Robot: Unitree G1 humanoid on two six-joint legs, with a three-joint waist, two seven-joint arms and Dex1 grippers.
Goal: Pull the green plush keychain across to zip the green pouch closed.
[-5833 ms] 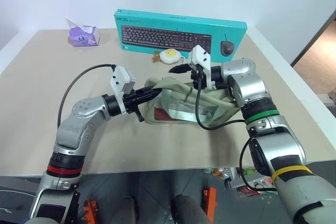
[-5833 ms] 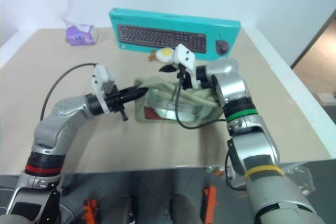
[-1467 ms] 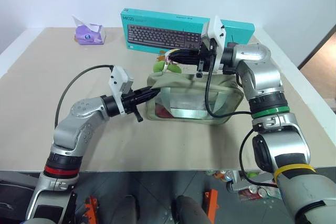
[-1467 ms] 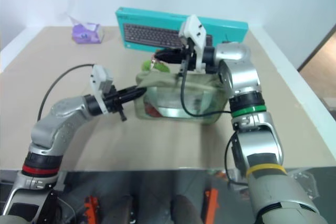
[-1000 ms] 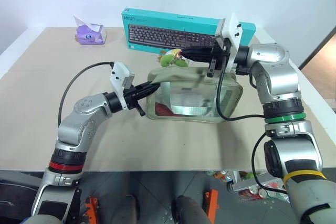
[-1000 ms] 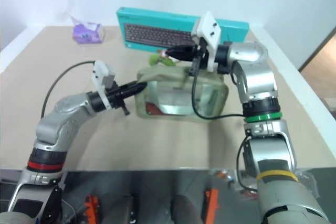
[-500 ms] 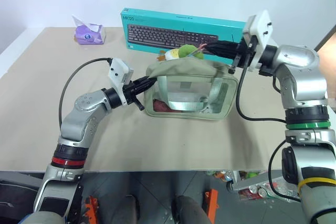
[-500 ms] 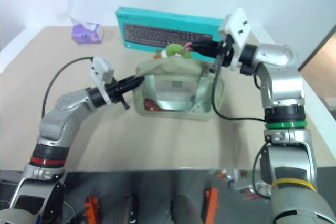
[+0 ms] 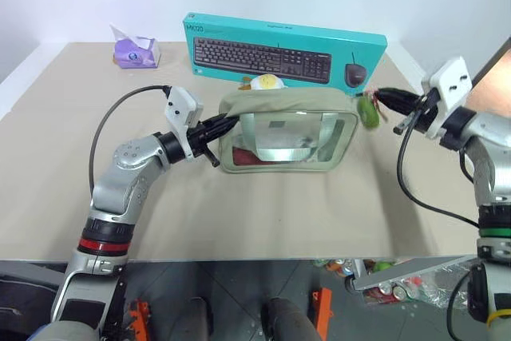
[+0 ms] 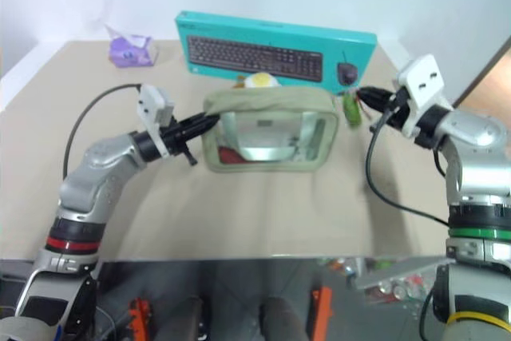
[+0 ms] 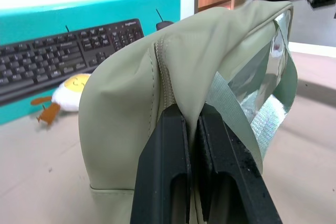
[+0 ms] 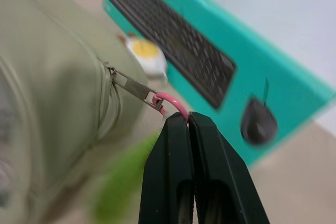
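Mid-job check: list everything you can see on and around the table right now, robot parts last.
green pouch: one, pale sage green with clear window panels, middle of the table.
green plush keychain: one, lime green, hanging off the pouch's right end.
pink ring: one, pink, on the zipper pull at that end.
keyboard box: one, teal, standing along the far edge.
fried-egg plush: one, white and yellow, between box and pouch.
tissue pack: one, purple, far left corner.
table: one, beige.
left gripper: black fingers, shut on the pouch's left end.
right gripper: black fingers, shut on the pink ring.
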